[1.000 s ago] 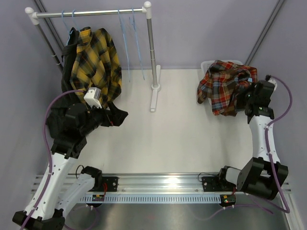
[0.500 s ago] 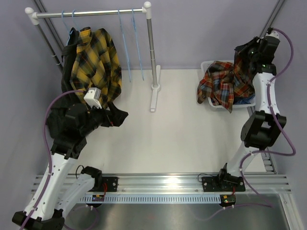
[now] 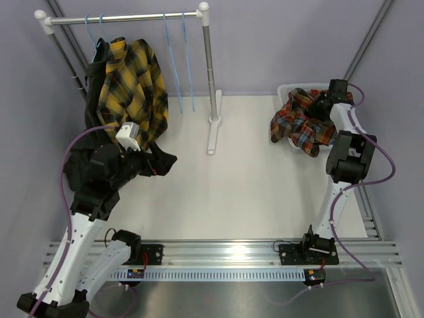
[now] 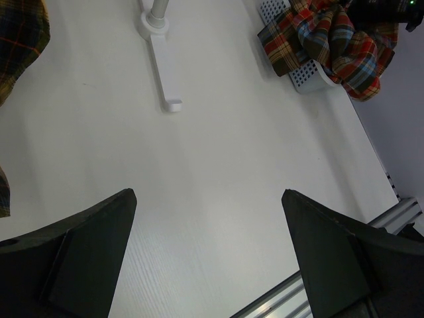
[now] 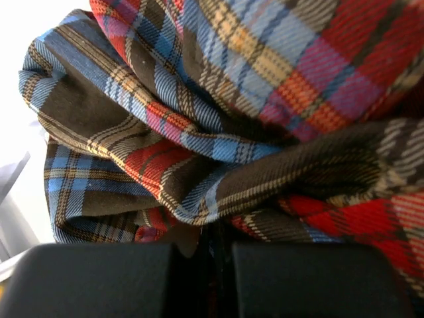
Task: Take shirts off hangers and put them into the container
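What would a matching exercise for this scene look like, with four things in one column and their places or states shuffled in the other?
Things
1. yellow plaid shirt
2. red plaid shirt
3. left claw
4. middle blue hangers

Places or states
A. heaped over the white basket
B. open wide, holding nothing
C. hanging bare from the rail
D. hung at the rail's left end

Pairs: 1-D, 2-A, 3-B, 4-C
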### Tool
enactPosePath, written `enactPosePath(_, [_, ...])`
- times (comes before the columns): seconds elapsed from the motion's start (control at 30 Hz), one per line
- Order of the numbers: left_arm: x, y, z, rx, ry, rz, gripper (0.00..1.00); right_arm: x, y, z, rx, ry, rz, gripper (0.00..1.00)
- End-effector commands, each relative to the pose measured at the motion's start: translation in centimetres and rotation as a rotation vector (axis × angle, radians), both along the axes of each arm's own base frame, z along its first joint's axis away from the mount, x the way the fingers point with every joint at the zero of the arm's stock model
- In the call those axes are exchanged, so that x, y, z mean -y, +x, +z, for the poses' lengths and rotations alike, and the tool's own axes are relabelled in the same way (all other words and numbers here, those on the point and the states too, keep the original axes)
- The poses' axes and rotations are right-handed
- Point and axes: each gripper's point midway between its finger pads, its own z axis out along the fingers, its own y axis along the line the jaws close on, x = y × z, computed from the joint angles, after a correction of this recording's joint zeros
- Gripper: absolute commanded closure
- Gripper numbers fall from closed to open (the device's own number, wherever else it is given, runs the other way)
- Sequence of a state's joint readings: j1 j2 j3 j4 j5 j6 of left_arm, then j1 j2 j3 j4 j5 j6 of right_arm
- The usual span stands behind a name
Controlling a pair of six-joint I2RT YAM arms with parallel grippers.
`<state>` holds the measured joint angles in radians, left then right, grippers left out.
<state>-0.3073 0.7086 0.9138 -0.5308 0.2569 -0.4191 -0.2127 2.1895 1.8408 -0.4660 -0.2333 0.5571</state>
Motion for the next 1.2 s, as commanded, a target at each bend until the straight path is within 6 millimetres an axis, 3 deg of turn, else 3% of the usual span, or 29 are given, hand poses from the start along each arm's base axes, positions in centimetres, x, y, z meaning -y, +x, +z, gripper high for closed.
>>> enactPosePath(0.0, [0.2, 0.0, 0.7, 0.024, -0.010, -0.009, 0.01, 0.3, -1.1, 0.2, -0.069, -0.037, -0.015, 0.92])
enactPosePath(0.03, [0.2, 0.0, 0.8, 0.025, -0.011, -0.007, 0.01, 0.5, -0.9, 1.4, -0.044, -0.051, -0.007, 0.86])
enactPosePath(0.07, [0.2, -0.1, 1.0, 0.033, -0.013, -0.009, 0.01, 0.6, -0.5, 4.5, 0.030, -0.090, 0.016, 0.79])
enactPosePath(0.1, [0.2, -0.1, 1.1, 0.036, -0.014, -0.009, 0.01, 0.7, -0.4, 6.3, 0.069, -0.113, 0.027, 0.64])
enactPosePath(0.13, [0.2, -0.1, 1.4, 0.042, -0.015, -0.008, 0.01, 1.1, -0.3, 8.2, 0.109, -0.149, 0.028, 0.59])
enactPosePath(0.17, [0.1, -0.1, 1.6, 0.050, -0.016, -0.003, 0.01, 1.4, -0.7, 12.0, 0.182, -0.209, 0.043, 0.54])
enactPosePath(0.2, [0.1, -0.2, 1.7, 0.049, -0.020, -0.004, 0.01, 1.7, -0.9, 13.9, 0.214, -0.257, 0.038, 0.44])
enactPosePath(0.27, [0.1, -0.1, 1.7, 0.048, -0.021, 0.000, 0.01, 1.8, -1.7, 17.7, 0.287, -0.351, 0.072, 0.37])
enactPosePath(0.3, [0.1, -0.2, 1.8, 0.048, -0.026, 0.001, 0.01, 1.0, -2.7, 20.9, 0.348, -0.396, 0.090, 0.34])
enactPosePath(0.37, [0.1, -0.2, 1.5, 0.040, -0.025, 0.000, 0.01, -0.3, -4.6, 24.6, 0.422, -0.491, 0.151, 0.27])
enactPosePath(0.4, [0.1, -0.2, 1.4, 0.040, -0.025, 0.000, 0.01, -0.7, -5.2, 25.3, 0.435, -0.525, 0.162, 0.26])
enactPosePath(0.43, [0.1, -0.2, 1.3, 0.040, -0.023, 0.001, 0.01, -2.3, -5.7, 24.7, 0.430, -0.570, 0.224, 0.25])
enactPosePath(0.47, [0.1, -0.1, 1.2, 0.037, -0.022, 0.003, 0.01, -3.3, -6.8, 25.9, 0.460, -0.603, 0.246, 0.24])
enactPosePath(0.5, [0.1, -0.1, 1.3, 0.039, -0.021, 0.002, 0.01, -3.8, -7.2, 25.5, 0.448, -0.638, 0.258, 0.23])
enactPosePath(0.53, [0.1, -0.1, 1.3, 0.039, -0.021, 0.001, 0.01, -5.0, -7.7, 23.7, 0.410, -0.671, 0.297, 0.23])
enactPosePath(0.57, [0.1, -0.1, 1.4, 0.041, -0.019, 0.002, 0.01, -6.6, -8.4, 23.7, 0.417, -0.698, 0.338, 0.23])
enactPosePath(0.6, [0.1, -0.1, 1.5, 0.044, -0.020, 0.000, 0.01, -6.9, -8.8, 22.8, 0.387, -0.733, 0.341, 0.23])
enactPosePath(0.63, [0.0, -0.1, 1.6, 0.045, -0.020, 0.003, 0.01, -8.9, -9.4, 20.8, 0.347, -0.761, 0.406, 0.23])
enactPosePath(0.7, [0.1, -0.1, 1.6, 0.044, -0.021, 0.002, 0.01, -9.7, -10.2, 18.6, 0.273, -0.807, 0.423, 0.23])
enactPosePath(0.73, [0.1, -0.1, 1.5, 0.044, -0.022, 0.001, 0.01, -10.4, -11.0, 16.5, 0.214, -0.799, 0.453, 0.23])
enactPosePath(0.77, [0.1, -0.1, 1.5, 0.041, -0.024, 0.000, 0.01, -12.0, -11.4, 15.0, 0.191, -0.793, 0.491, 0.23])
enactPosePath(0.93, [0.1, -0.4, 0.9, 0.035, -0.026, -0.001, 0.01, -12.9, -13.8, 7.9, 0.022, -0.804, 0.458, 0.23])
enactPosePath(1.1, [0.1, -0.6, 0.5, 0.024, -0.030, -0.005, 0.01, -15.2, -15.0, 4.2, -0.062, -0.770, 0.509, 0.25])
enactPosePath(1.17, [0.1, -0.5, 0.5, 0.022, -0.029, -0.003, 0.01, -14.8, -15.3, 2.4, -0.137, -0.792, 0.461, 0.25])
